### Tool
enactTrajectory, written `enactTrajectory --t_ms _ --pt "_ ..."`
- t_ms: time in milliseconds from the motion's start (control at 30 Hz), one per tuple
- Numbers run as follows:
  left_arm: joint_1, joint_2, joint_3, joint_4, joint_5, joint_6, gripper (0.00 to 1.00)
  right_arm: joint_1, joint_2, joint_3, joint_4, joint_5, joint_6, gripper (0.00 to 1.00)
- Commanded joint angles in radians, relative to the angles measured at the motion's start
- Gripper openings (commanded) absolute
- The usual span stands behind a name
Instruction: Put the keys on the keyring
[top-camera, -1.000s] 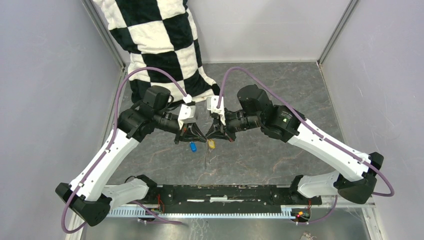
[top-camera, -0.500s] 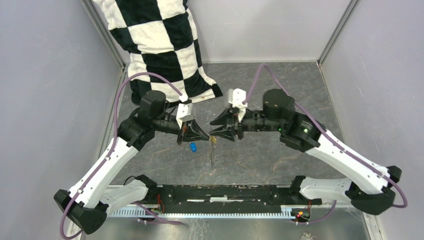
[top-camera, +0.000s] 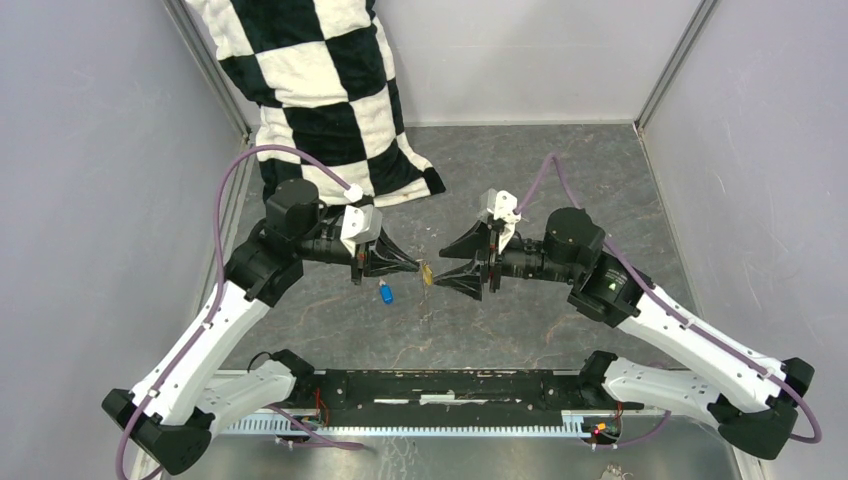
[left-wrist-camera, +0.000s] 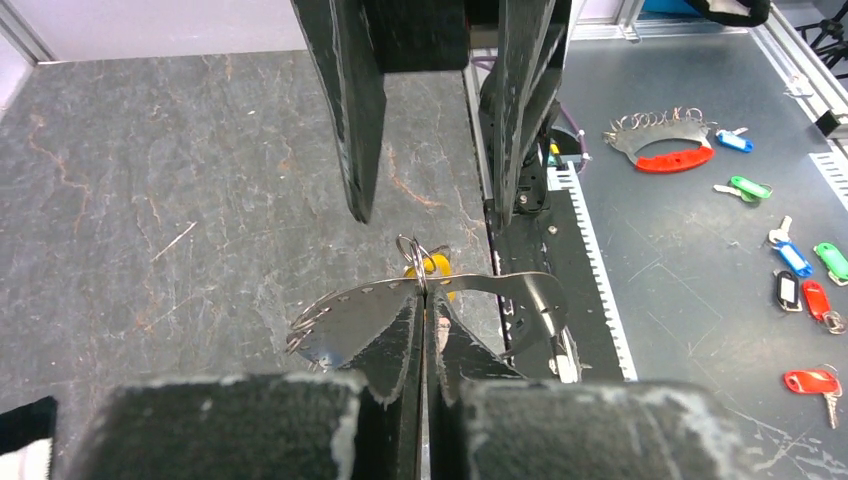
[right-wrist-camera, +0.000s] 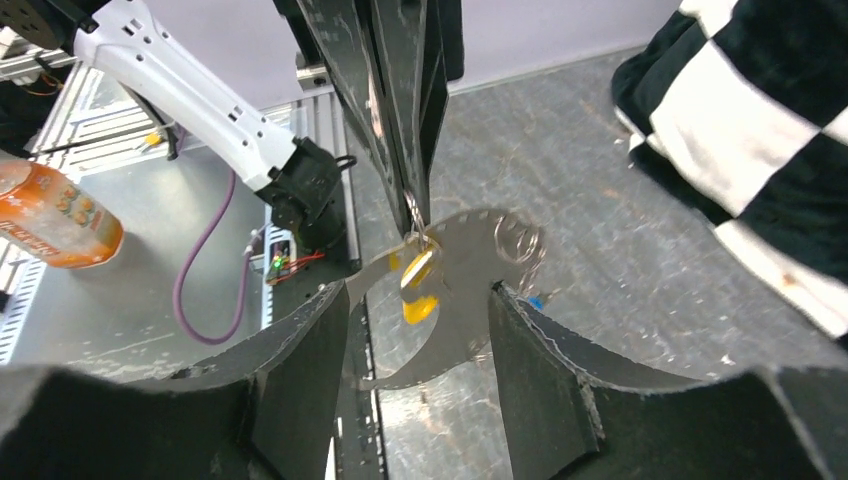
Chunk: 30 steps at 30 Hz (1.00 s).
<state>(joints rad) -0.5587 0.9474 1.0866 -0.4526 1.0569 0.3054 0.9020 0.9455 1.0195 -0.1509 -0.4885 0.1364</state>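
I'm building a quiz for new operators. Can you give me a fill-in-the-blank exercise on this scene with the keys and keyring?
The left claw is ___ on the keyring.
The right claw stands ___.
The loose key on the table has a ___ head.
The hanging key has a ___ head.
Missing words: shut, open, blue, yellow.

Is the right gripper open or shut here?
Open. The right gripper has its fingers well apart in its wrist view; the yellow key hangs in the gap from the keyring that the shut left gripper holds.
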Motion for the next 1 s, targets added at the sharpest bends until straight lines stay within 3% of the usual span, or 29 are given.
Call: enactTrajectory --t_ms 0,567,867,967 --pt "-0.001 -0.038 0.024 0.097 -0.008 -0.012 0.02 -0.001 -0.035 -0.046 0.137 -0.042 0.077 0.60" --pt "-0.001 -0.055 -0.006 0.150 -0.099 -0.084 0.02 -0.001 0.013 -0.101 0.277 -0.040 0.128 0.46" --pt "-0.001 -0.064 -0.021 0.185 -0.113 -0.115 0.02 -0.001 0.031 -0.099 0.269 0.029 0.122 0.22" --pt "-0.001 -0.068 -0.025 0.198 -0.118 -0.125 0.02 -0.002 0.039 -0.098 0.267 0.059 0.124 0.22"
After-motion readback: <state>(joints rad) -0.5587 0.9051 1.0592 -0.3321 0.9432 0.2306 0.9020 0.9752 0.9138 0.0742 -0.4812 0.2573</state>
